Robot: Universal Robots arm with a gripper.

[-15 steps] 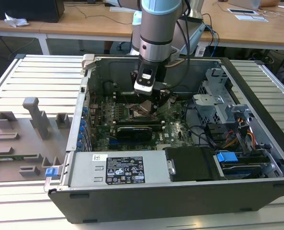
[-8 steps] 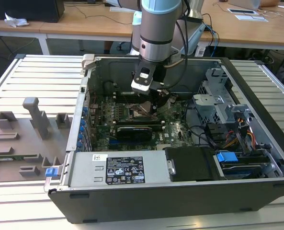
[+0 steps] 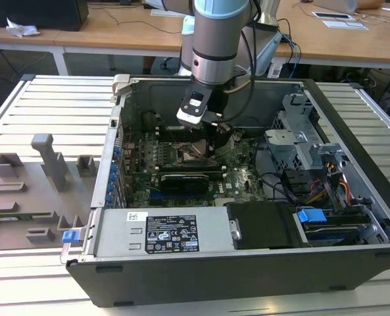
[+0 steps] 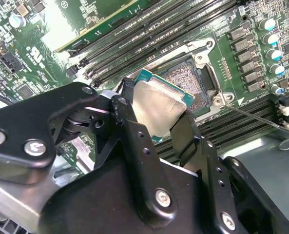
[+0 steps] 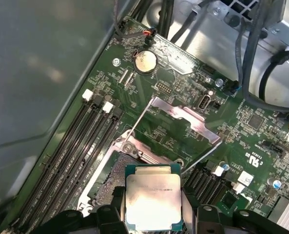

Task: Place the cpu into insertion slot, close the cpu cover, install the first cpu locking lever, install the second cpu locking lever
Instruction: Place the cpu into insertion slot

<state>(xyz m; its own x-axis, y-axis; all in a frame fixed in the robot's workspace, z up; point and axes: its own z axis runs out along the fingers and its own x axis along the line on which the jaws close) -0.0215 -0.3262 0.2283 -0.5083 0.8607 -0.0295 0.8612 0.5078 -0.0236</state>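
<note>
- Exterior view: a grey and pale-blue robot arm (image 3: 211,39) reaches into an open black computer case (image 3: 214,280) lying on a slatted metal worktop (image 3: 50,105). Its black gripper (image 3: 219,137) hangs over the middle of the green motherboard (image 3: 237,172), just beside the small square insertion slot (image 3: 187,155). A silver power supply box (image 3: 116,234) with a white printed label lies along the case's near edge.
- Second wrist view: two black fingers (image 4: 134,131) pinch a small flat square cpu (image 4: 159,109), silvery on top with a green rim, by opposite edges. It sits tilted over one edge of the slot's bare dark centre. Long black memory slots (image 4: 154,31) run alongside.
- First wrist view: the thin silvery cpu cover (image 5: 183,116) stands swung open beyond the slot, with thin wire locking levers (image 5: 134,126) raised on either side. A round silver coin cell (image 5: 145,61) and black cables (image 5: 246,58) lie near the board's far edge.
</note>
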